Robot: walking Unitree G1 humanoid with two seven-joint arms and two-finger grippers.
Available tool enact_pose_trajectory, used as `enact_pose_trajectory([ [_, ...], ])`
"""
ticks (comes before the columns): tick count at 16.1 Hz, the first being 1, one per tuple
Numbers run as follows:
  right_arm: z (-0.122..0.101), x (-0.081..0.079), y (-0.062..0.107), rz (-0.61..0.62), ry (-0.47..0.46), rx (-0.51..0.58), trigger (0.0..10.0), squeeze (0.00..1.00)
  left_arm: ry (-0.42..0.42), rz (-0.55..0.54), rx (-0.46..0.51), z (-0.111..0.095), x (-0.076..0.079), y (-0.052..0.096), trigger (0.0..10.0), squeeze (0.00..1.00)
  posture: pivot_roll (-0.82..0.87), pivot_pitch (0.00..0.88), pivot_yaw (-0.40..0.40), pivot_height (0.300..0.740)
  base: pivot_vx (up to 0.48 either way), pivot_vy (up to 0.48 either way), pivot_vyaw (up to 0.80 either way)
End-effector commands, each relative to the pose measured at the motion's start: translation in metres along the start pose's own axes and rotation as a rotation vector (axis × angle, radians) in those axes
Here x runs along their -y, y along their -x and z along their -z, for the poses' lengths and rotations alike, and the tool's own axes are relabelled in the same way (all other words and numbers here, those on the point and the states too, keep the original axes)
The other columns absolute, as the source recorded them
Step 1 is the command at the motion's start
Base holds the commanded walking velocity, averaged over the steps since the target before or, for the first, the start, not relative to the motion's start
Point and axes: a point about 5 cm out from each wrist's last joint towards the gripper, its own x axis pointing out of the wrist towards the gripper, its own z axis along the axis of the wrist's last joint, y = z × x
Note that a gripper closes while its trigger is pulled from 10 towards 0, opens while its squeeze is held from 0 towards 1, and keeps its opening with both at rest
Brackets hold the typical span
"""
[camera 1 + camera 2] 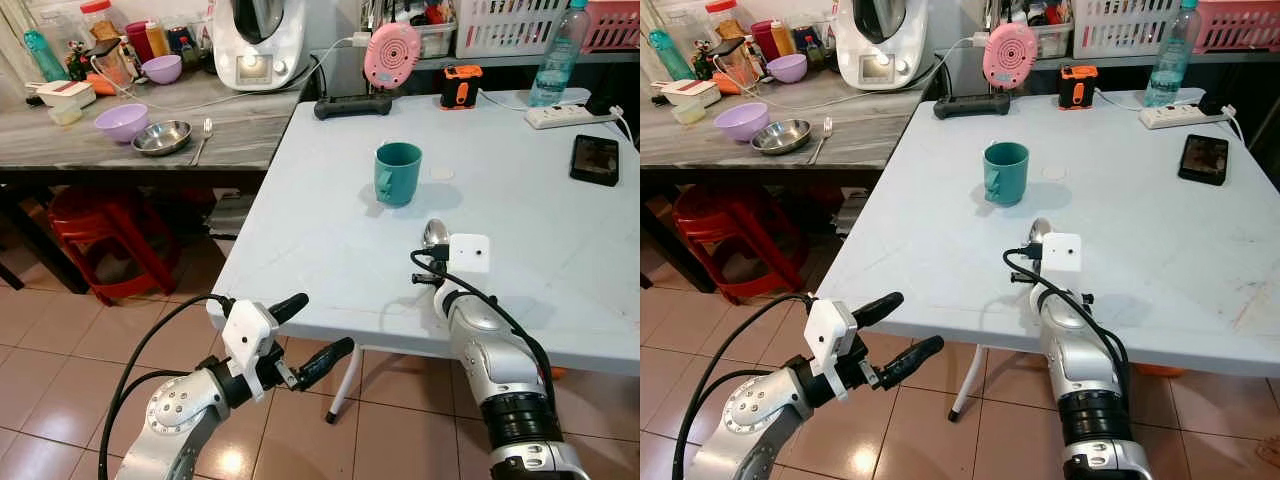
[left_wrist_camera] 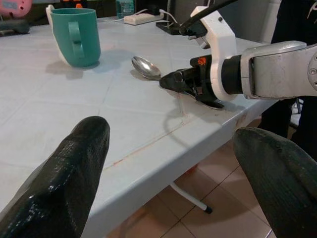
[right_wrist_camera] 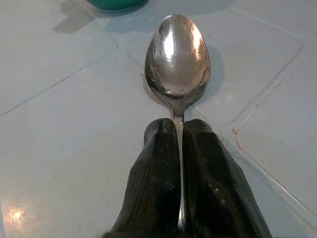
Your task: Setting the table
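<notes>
— Nearest the camera, what does the robot's left hand (image 1: 305,327) look like?

— It hangs over the tiled floor (image 1: 40,330), short of the near edge of the white desk (image 1: 300,220), with its two black fingers (image 2: 64,173) spread well apart and nothing between them.

— And farther left, behind it?

— A grey counter-like desk (image 1: 60,135) carries a lilac bowl (image 1: 121,122), a steel bowl (image 1: 162,137) just beside it and a fork (image 1: 203,138) to the right of that. Red stools (image 1: 105,235) stand under it.

— What sits on the white desk itself?

— A teal mug (image 1: 398,173) stands upright toward the middle, with its handle facing the robot. Behind it, a pink round device (image 1: 392,55) is propped at the far edge.

— Where is the spoon?

— The spoon (image 3: 177,59) lies just nearer than the mug, low over the desk, bowl upward and pointing toward the mug. The right hand (image 3: 179,144) is pinched shut on its handle, one finger on each side.

— Anything to the right?

— A black phone (image 1: 594,159) lies flat, well apart from the spoon, with a white power strip (image 1: 570,115) and a clear water bottle (image 1: 555,55) behind it.
</notes>
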Motion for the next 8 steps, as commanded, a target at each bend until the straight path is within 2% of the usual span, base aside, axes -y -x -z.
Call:
enact_pose_trajectory([
  [1, 0.024, 0.006, 0.001, 0.032, -0.044, -0.1, 0.0, 0.0, -0.004, -0.002, -0.016, 0.003, -0.003, 0.003, 10.0, 0.0, -0.08, 0.026, 0.139, 0.74, 0.0, 0.0, 0.0],
  [4, 0.018, 0.006, 0.004, 0.033, -0.151, -0.048, 0.0, 0.0, -0.017, -0.013, -0.009, 0.005, -0.006, 0.002, 10.0, 0.0, -0.07, 0.001, 0.14, 0.74, 0.0, 0.0, 0.0],
  [6, 0.01, 0.011, 0.008, 0.061, -0.137, 0.023, 0.0, 0.0, -0.035, -0.063, 0.013, 0.0, -0.015, -0.001, 10.0, 0.0, -0.07, 0.0, 0.143, 0.74, 0.0, 0.0, 0.0],
  [7, 0.007, 0.013, 0.01, 0.074, -0.138, 0.047, 10.0, 0.0, -0.034, -0.095, 0.024, -0.002, -0.02, -0.002, 10.0, 0.0, -0.07, 0.0, 0.144, 0.74, 0.0, 0.0, 0.0],
  [8, 0.004, 0.013, 0.013, 0.08, -0.115, 0.08, 10.0, 0.0, -0.023, -0.165, 0.032, -0.004, -0.027, -0.003, 10.0, 0.0, -0.07, 0.0, 0.144, 0.74, 0.0, 0.0, 0.0],
])
